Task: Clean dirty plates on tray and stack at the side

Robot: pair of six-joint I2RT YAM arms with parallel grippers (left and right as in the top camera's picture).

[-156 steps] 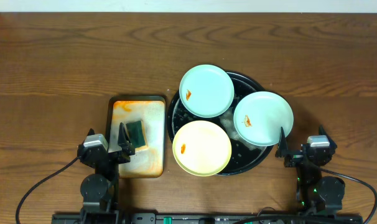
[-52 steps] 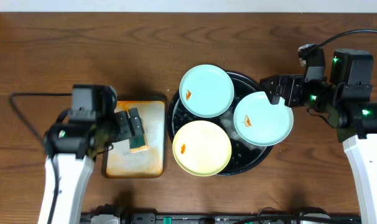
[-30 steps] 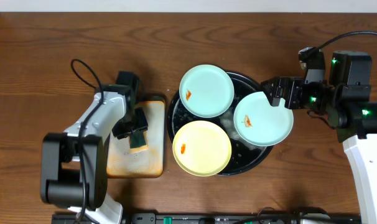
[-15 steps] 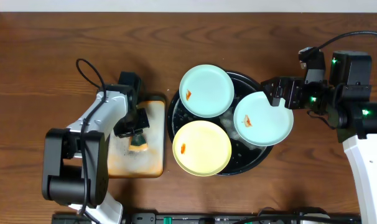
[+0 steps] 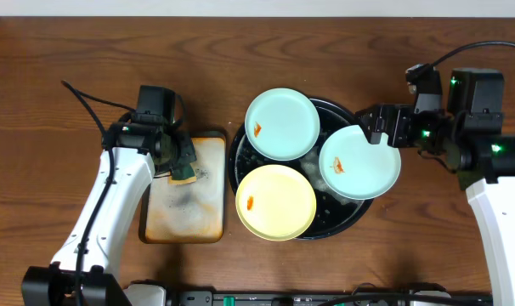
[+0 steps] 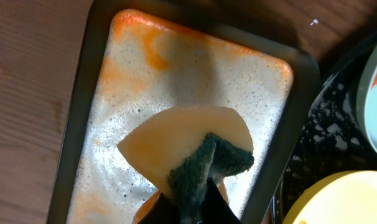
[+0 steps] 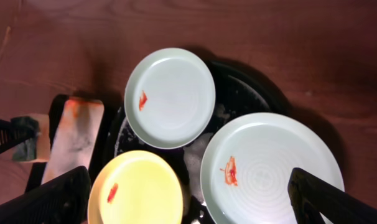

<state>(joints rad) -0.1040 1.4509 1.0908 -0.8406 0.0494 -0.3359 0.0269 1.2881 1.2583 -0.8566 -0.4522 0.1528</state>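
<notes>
- Overhead: my left pincer (image 5: 179,167) is clamped on the sponge (image 5: 184,173) above the small rectangular tray (image 5: 185,212). My right pincer (image 5: 378,127) stands apart at the rim of the right mint plate (image 5: 359,166). That plate, the other mint plate (image 5: 282,124) and the yellow plate (image 5: 275,202) all sit on the round black tray (image 5: 347,212), each smeared orange. Nothing is washed and nothing is stacked aside (the whole job is ahead, I judge).
- Left wrist: the sponge is pinched, its pale face and green layer both showing.
- Right wrist: the plates lie flat, faces up. Being round, they have no long axis.
</notes>
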